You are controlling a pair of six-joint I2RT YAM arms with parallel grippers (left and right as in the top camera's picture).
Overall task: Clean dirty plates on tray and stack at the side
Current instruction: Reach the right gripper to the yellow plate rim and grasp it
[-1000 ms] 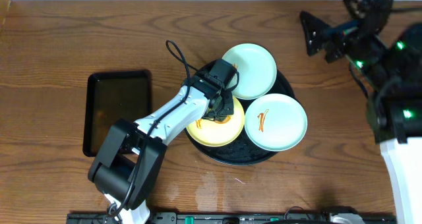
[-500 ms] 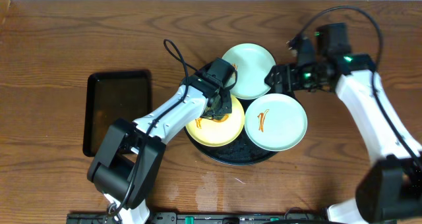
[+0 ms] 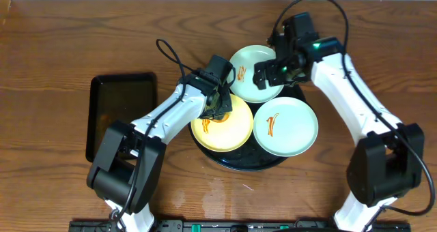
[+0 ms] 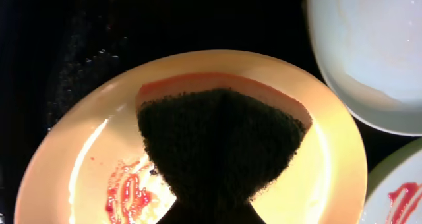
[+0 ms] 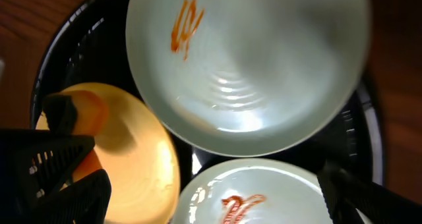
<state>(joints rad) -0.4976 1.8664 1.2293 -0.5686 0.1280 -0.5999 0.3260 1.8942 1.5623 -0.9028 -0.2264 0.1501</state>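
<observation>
The brown worktop [image 3: 54,41] has the big black tray [image 3: 235,162] in its middle, with three plates on it. My left fingers [image 3: 217,104] squeeze a sponge [image 4: 221,145] pressed on the yellow plate [image 3: 235,133]. I think I'm scrubbing, and the red smear [image 4: 128,191] beside the sponge needs rubbing next. My right fingers [image 3: 268,74] hang spread wide, holding nothing, over the far mint plate [image 5: 264,72], close enough to get in my way. A small black tray [image 3: 121,112] sits by the left edge.
</observation>
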